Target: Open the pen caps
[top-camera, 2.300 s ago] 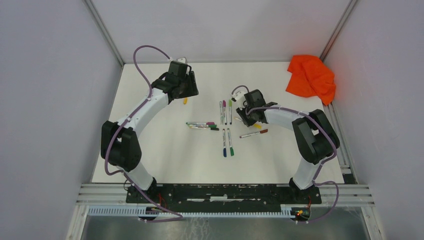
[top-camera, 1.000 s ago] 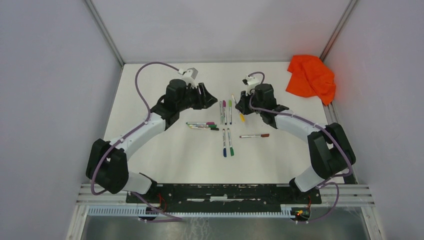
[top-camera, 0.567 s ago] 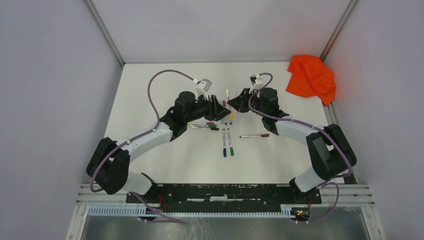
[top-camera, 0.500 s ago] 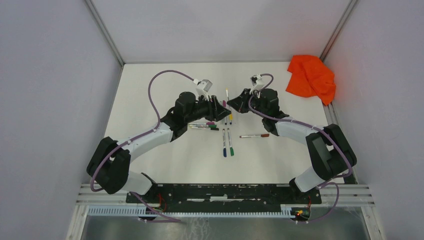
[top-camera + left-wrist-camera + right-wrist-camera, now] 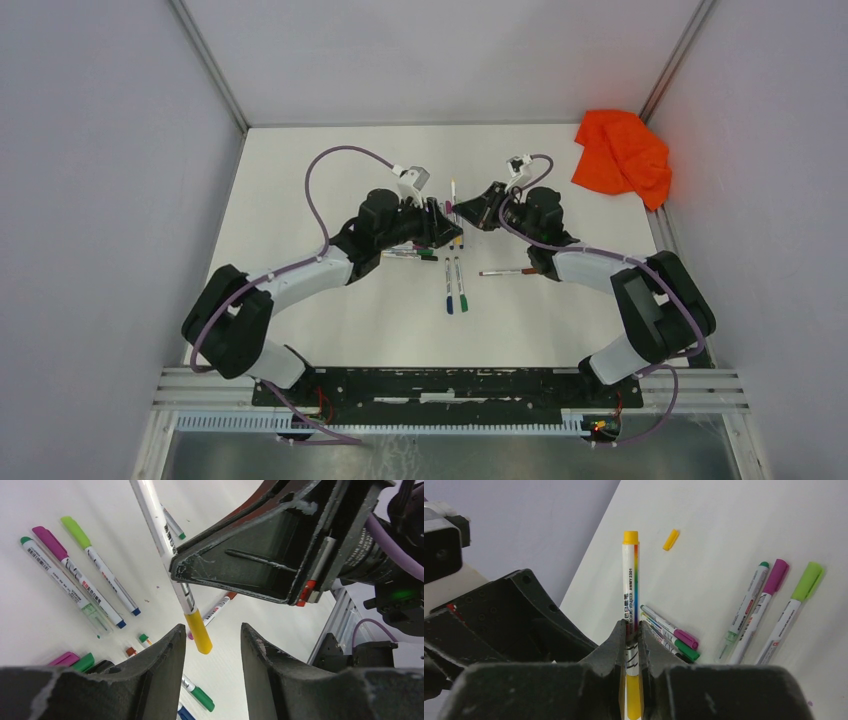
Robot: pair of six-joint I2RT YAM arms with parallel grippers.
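My right gripper (image 5: 632, 628) is shut on the white barrel of a yellow pen (image 5: 630, 580), held up off the table near its middle. The pen's yellow cap (image 5: 199, 632) points to the front, towards my left gripper (image 5: 212, 629). That gripper is open and the cap's tip is just outside the gap between its jaws, close to the left finger and not touching it. From above, the two grippers meet at the table's centre, left gripper (image 5: 438, 222) facing right gripper (image 5: 470, 210). A loose yellow cap (image 5: 670, 539) lies on the table beyond.
Several capped pens lie on the white table: a lime cap (image 5: 807, 580), a magenta cap (image 5: 775, 576), a side-by-side pair with magenta and green caps (image 5: 685, 645), blue and green ones (image 5: 455, 290), a dark red one (image 5: 508, 271). An orange cloth (image 5: 622, 150) sits back right.
Both arms have swung in to the table's centre. The right gripper has lifted and turned the yellow pen, and the open left gripper has come across to its cap.
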